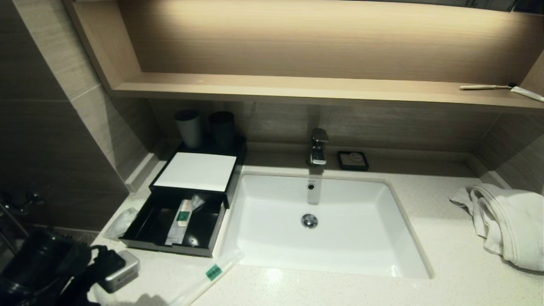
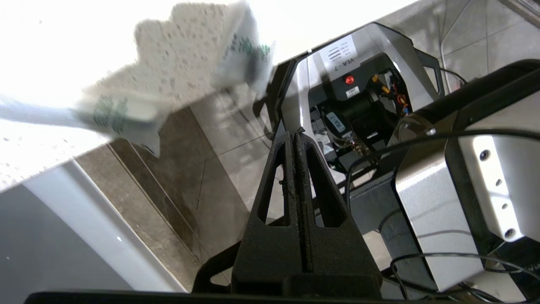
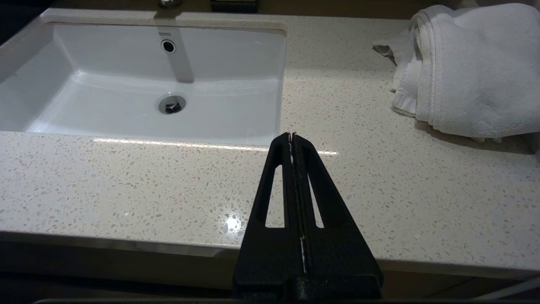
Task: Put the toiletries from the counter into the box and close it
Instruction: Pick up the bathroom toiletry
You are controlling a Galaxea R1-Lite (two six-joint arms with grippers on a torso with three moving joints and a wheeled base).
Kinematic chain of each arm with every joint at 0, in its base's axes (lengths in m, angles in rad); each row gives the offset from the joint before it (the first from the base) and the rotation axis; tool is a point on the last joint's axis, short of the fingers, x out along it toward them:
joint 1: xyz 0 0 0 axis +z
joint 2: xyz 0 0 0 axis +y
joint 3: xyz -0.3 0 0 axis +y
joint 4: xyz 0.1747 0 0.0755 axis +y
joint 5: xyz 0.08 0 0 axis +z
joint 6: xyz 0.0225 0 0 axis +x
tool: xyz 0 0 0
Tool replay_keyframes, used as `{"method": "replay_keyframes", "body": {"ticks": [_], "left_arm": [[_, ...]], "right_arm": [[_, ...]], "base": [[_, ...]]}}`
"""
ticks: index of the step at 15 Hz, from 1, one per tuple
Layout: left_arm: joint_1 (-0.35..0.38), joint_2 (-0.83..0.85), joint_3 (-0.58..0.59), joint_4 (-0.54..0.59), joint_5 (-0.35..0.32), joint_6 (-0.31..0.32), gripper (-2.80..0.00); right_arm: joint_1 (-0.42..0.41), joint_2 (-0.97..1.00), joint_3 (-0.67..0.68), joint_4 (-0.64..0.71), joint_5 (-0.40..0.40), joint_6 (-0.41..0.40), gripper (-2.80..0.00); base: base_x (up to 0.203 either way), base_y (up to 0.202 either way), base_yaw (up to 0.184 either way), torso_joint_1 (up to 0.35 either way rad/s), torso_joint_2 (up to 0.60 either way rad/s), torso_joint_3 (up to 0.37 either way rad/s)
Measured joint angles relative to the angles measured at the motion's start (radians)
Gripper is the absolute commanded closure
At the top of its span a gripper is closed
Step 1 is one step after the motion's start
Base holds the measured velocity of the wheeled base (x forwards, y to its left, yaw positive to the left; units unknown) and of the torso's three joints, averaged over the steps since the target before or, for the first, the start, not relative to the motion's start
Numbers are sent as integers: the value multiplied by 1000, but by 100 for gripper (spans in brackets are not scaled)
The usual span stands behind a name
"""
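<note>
The black box (image 1: 140,242) stands left of the sink with its drawer pulled open. A packet with a green label (image 1: 184,213) lies inside. A long clear-wrapped toiletry with a green label (image 1: 213,272) lies on the counter in front of the box, and a clear packet (image 1: 120,223) lies left of the box. My left arm (image 1: 63,267) is low at the counter's front left corner. Its gripper (image 2: 295,133) is shut and empty, off the counter edge, with blurred green-labelled packets (image 2: 114,116) nearby. My right gripper (image 3: 292,135) is shut and empty over the counter's front edge.
The white sink (image 1: 399,238) with its tap (image 1: 318,146) fills the middle of the counter. A white towel (image 1: 505,221) lies at the right and shows in the right wrist view too (image 3: 468,67). Two dark cups (image 1: 189,127) stand behind the box. A soap dish (image 1: 352,160) sits by the tap.
</note>
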Motion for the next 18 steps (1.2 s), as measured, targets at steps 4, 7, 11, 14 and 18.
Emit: {"method": "replay_keyframes", "body": {"ticks": [4, 7, 11, 14, 18], "left_arm": [[0, -107, 119, -110, -23, -29, 0], [1, -150, 181, -257, -24, -105, 0], [1, -163, 255, -408, -40, -132, 0], [1, -118, 340, -579, -48, -160, 0], [0, -14, 415, -759, -50, -163, 0]], "right_arm": [[0, 0, 0, 0, 0, 0, 0], [0, 0, 0, 0, 1, 0, 0], [0, 0, 0, 0, 0, 0, 0], [0, 0, 0, 0, 1, 0, 0], [0, 0, 0, 0, 1, 0, 0]], "base": [[0, 0, 0, 0, 0, 0], [0, 0, 0, 0, 0, 0], [0, 0, 0, 0, 0, 0], [0, 0, 0, 0, 0, 0], [0, 0, 0, 0, 0, 0]]}}
